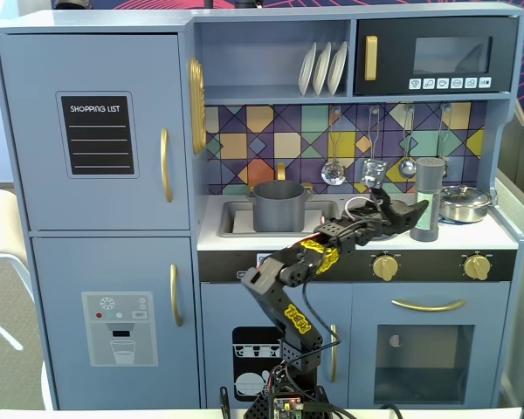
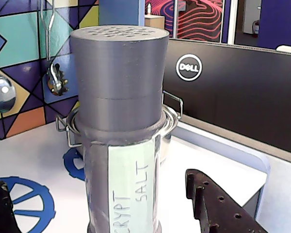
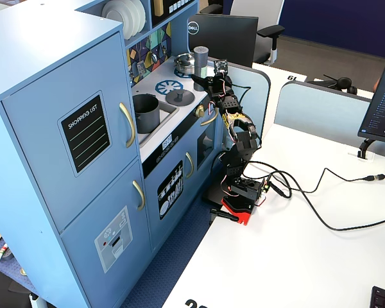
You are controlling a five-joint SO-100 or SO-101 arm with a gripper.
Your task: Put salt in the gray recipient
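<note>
Salt upright on stovetop, gray recipient in sink

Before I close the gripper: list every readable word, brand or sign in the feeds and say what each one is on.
"SALT": pale green label on the salt shaker, wrist view.
"CRYPT": same label, cut off at the bottom edge.
"DELL": logo on the black monitor behind the shaker.
"SHOPPING LIST": black board on the upper left cabinet door.
Microwave button icons, the dispenser panel markings and the dishwasher graphic: too small to read.

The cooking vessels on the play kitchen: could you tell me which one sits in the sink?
The matte dark-gray pot sits in the sink, left in this fixed view; the shiny steel pan stands on the stovetop at right, behind the salt shaker.
</note>
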